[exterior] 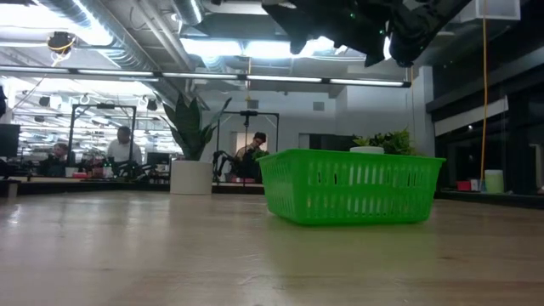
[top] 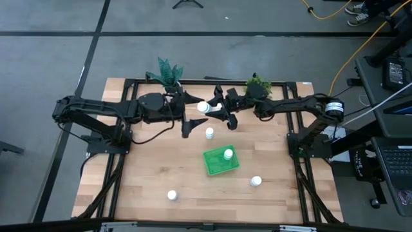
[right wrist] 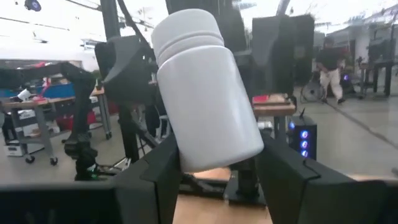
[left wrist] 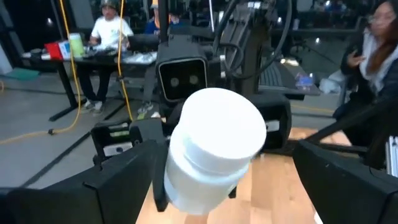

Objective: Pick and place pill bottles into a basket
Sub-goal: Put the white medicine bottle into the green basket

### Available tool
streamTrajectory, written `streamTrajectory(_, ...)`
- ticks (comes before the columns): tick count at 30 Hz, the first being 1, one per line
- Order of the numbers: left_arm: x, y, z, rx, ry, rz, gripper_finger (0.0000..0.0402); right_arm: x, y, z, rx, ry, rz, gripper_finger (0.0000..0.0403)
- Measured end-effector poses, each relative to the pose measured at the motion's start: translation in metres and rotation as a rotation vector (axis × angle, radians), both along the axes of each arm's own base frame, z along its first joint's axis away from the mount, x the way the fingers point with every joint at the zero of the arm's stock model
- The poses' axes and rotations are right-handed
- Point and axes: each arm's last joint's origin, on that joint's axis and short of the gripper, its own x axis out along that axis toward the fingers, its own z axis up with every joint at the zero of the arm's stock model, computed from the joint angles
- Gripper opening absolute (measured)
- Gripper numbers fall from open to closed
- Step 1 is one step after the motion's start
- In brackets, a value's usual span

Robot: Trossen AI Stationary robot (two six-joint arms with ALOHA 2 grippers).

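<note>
- Right gripper (top: 223,108): raised above the table, beyond the basket (top: 212,169) on the side of the two potted plants (top: 168,72); fingers pinch the base end of one pill bottle (top: 203,107); right wrist view shows the held pill bottle (right wrist: 205,87) tilted, cap end away from the gripper.
- Left gripper (top: 192,111): level with the right gripper, facing it, on the same side of the basket; fingers (left wrist: 124,180) spread wide; the cap end of the held pill bottle (left wrist: 211,149) lies between them; contact with the fingers cannot be determined.
- Basket: on the wooden table (top: 141,167), near its middle; low view shows the green slatted wall (exterior: 353,195) resting flat on the surface.
- Bottle in the basket (top: 228,154): upright, in the corner nearest the grippers.
- Second loose bottle (top: 209,133): upright on the table between the basket and the grippers.
- Third loose bottle (top: 256,181): near the basket, on its right-arm side, at the near corner.
- Fourth loose bottle (top: 172,194): well apart from the basket, on its left-arm side, toward the near table edge.
</note>
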Motion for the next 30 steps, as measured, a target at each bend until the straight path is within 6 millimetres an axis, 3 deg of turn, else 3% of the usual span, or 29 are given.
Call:
streamTrajectory(12, -0.005, 0.0, -0.017, -0.074, 0.171, 0.017, 0.0338, 0.009, -0.002, -0.021, 0.019, 0.07, 0.02, 0.0174)
streamTrajectory(30, -0.009, 0.0, -0.001, -0.063, 0.215, -0.005, 0.0272, 0.014, -0.003, -0.032, 0.031, 0.111, 0.03, 0.0174)
